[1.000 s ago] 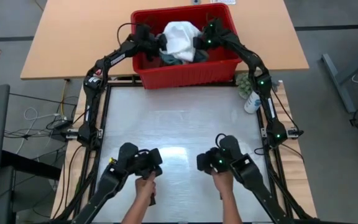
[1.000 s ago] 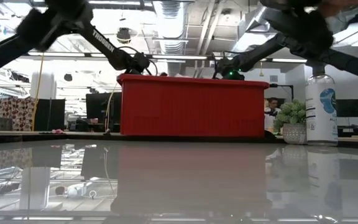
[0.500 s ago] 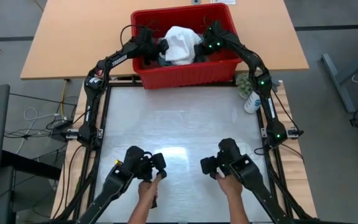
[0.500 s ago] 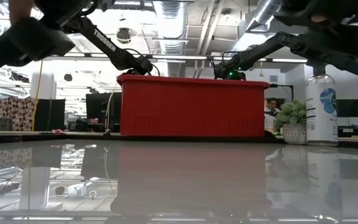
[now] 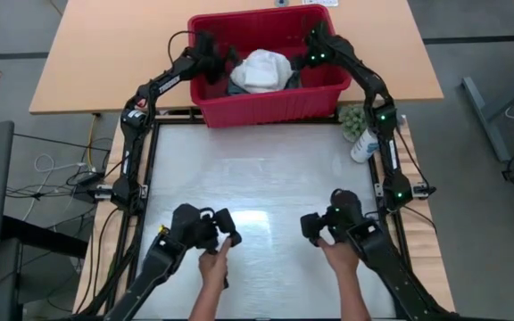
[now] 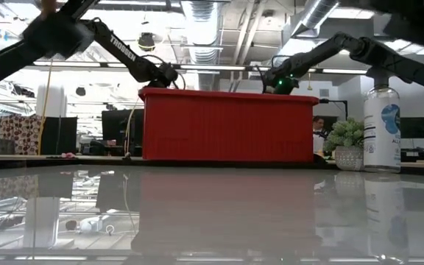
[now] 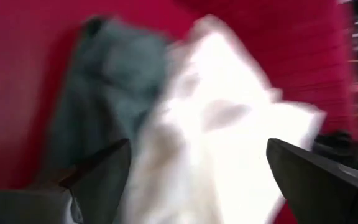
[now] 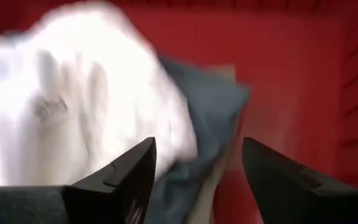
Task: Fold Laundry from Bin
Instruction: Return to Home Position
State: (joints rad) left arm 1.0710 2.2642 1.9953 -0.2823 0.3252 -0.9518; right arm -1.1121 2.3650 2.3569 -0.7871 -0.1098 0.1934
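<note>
The red bin [image 5: 266, 109] [image 6: 227, 125] stands at the table's far edge. Inside it a white garment [image 5: 261, 69] [image 7: 216, 124] [image 8: 73, 106] lies heaped on a dark teal one [image 7: 110, 81] [image 8: 210, 106]. My left gripper [image 5: 227, 59] [image 7: 197, 149] hovers open over the bin's left part. My right gripper [image 5: 298, 64] [image 8: 199, 146] hovers open over its right part. Both point slanting down at the heap from opposite sides. Nothing is between either pair of fingers.
A spray bottle [image 5: 361, 145] [image 6: 380, 129] and a small potted plant [image 5: 351, 116] [image 6: 347, 136] stand at the table's right, beside the bin. A person's hands [image 5: 212, 263] [image 5: 335, 254] hold two more arms at the near edge. The bare table top [image 5: 257, 178] lies between.
The white garment, held raised between both grippers a second ago, has sunk into a lower, smaller heap in the bin. Both grippers now stand off it. My right gripper has drawn back toward the bin's far right corner and tipped further down.
</note>
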